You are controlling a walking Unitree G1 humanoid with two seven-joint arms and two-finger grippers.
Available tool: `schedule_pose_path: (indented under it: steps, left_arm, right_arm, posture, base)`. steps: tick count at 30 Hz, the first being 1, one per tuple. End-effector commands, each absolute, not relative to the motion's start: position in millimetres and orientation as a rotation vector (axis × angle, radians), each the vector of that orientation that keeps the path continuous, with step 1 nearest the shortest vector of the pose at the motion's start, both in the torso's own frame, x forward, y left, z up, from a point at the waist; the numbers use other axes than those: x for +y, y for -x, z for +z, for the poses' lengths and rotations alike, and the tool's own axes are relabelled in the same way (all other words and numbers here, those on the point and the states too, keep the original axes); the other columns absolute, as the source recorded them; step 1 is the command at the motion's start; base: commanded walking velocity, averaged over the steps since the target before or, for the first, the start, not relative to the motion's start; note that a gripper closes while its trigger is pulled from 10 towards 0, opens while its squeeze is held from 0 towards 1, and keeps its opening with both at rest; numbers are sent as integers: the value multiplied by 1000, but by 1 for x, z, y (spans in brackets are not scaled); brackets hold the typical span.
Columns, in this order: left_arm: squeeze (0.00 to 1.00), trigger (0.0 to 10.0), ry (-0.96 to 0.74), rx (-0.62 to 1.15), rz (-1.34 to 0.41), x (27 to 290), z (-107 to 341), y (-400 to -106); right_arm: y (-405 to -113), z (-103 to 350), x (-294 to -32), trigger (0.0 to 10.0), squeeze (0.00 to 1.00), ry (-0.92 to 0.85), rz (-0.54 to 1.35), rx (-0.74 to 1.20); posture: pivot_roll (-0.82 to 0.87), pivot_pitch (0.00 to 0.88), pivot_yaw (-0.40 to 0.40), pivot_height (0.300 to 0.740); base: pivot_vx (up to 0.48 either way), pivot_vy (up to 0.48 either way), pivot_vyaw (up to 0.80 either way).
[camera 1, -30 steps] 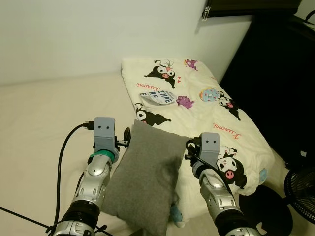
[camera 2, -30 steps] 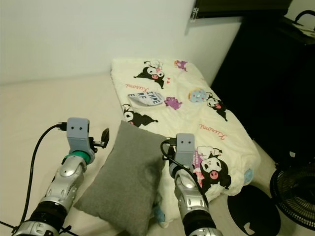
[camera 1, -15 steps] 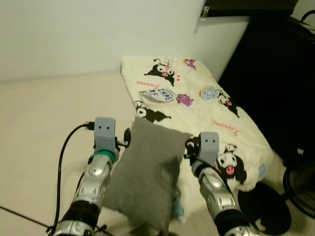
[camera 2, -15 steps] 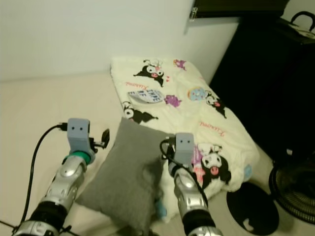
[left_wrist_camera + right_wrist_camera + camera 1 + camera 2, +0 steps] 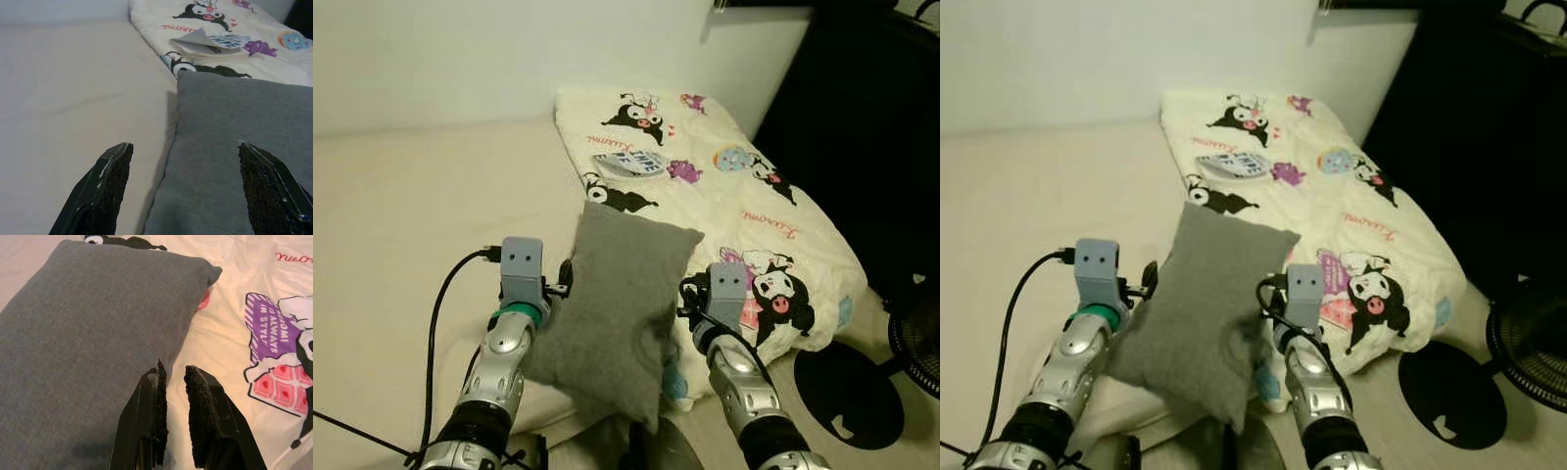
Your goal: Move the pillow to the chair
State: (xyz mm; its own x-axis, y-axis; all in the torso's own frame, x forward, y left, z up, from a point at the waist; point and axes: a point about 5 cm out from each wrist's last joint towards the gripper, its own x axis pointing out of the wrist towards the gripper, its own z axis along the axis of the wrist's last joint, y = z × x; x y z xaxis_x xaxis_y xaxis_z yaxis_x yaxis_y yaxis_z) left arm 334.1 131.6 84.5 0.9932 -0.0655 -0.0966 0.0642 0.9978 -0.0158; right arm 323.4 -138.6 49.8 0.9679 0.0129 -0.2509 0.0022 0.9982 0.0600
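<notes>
The grey pillow (image 5: 622,313) lies between the 2 grippers on the bed, long axis slanting away. Left gripper (image 5: 183,188) spread wide beside it; right gripper (image 5: 176,418) is nearly shut beside its edge.

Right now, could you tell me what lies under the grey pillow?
Beneath the grey pillow lie the cartoon-print blanket on one side and the cream bed sheet on the other. Whatever sits directly under its middle is covered.

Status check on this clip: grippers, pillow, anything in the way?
Left gripper open astride pillow edge. Right gripper nearly shut at its other edge. Pillow resting partly on cartoon blanket. No chair seen.
</notes>
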Motion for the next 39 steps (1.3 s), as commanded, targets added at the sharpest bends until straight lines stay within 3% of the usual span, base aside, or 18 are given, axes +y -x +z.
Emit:
schedule_pose_path:
  steps: [1, 8, 16, 39]
  left_arm:
    - [0, 10000, 6, 127, -74, 128, 78, -332]
    - [0, 10000, 10, 130, -68, 129, 77, -331]
    - [0, 10000, 10, 134, -59, 130, 75, -329]
    - [0, 10000, 8, 151, -50, 134, 71, -324]
  right_arm:
    - [-321, 45, -142, 10000, 0, -53, 1, 278]
    - [-321, 45, -140, 10000, 0, -55, 14, 278]
    - [-320, 45, -138, 10000, 0, -59, 26, 279]
    - [-316, 40, -137, 10000, 0, -60, 28, 295]
  posture:
    - [-43, 0, -49, 641]
    - [-43, 0, -56, 641]
    - [-42, 0, -57, 611]
    - [-33, 0, -57, 611]
  base:
    - [0, 0, 0]
    - [0, 0, 0]
    - [0, 0, 0]
    - [0, 0, 0]
